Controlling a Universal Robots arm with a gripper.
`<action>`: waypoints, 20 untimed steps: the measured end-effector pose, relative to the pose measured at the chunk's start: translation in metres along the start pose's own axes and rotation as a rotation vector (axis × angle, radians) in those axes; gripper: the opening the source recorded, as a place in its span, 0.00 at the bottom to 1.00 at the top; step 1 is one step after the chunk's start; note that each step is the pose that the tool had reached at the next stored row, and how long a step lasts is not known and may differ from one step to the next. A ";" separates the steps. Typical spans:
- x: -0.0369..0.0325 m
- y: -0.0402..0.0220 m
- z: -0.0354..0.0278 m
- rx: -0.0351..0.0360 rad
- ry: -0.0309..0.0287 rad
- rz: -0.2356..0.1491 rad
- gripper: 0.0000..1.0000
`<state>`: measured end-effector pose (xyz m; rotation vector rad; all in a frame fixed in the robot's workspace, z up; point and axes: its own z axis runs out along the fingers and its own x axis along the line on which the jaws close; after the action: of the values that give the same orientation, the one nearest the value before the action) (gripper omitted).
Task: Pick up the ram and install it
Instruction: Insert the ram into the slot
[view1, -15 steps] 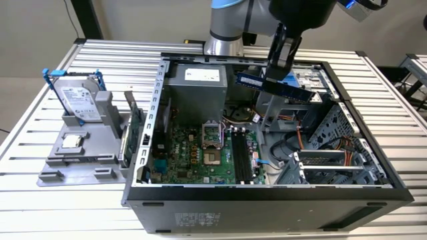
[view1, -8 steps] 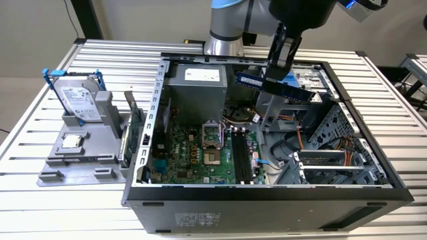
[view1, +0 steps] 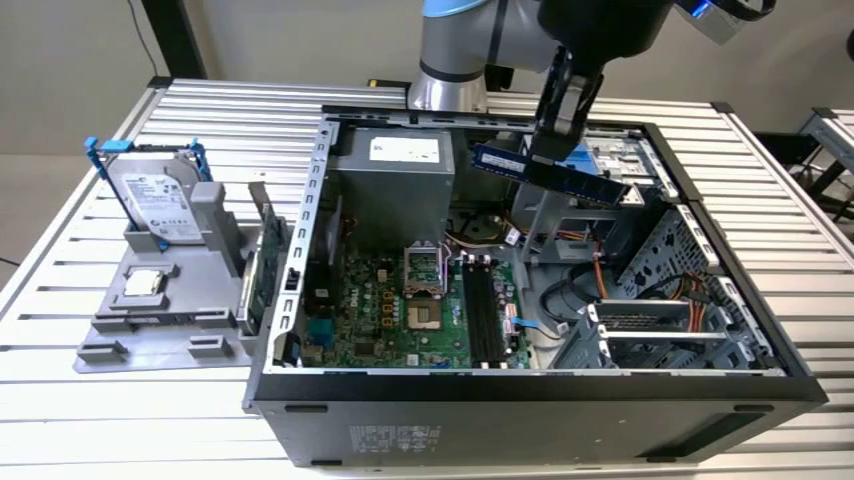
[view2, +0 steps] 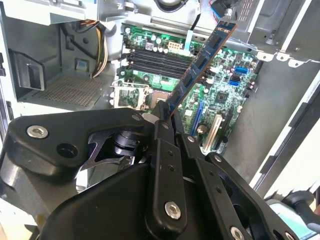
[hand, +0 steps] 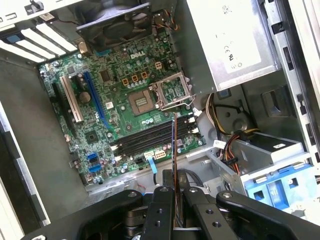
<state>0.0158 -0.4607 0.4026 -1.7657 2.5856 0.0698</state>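
ram (view1: 587, 182) is hanging in the air above the open computer case (view1: 534, 390), over the green motherboard (view1: 387, 310) and clear of its black slots (view1: 487, 310); the gripper (view1: 550, 150) is clamping it between both fingers (view2: 162, 150).

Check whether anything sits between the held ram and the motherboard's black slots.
Nothing visible does. The tool grips the ram in open air above the open case, and the black slots below it are empty and uncovered.

Open computer case (view1: 534, 400) on slatted table (view1: 120, 440), hard drive (view1: 158, 200) propped in gray stand (view1: 174, 322)
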 end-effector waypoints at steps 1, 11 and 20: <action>0.0000 0.0000 0.0000 0.0001 0.0000 0.003 0.00; 0.0000 0.0000 0.0000 0.0021 -0.0021 0.075 0.00; 0.0000 0.0000 0.0000 0.0054 -0.0055 0.194 0.00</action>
<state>0.0158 -0.4607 0.4026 -1.5046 2.7421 0.0688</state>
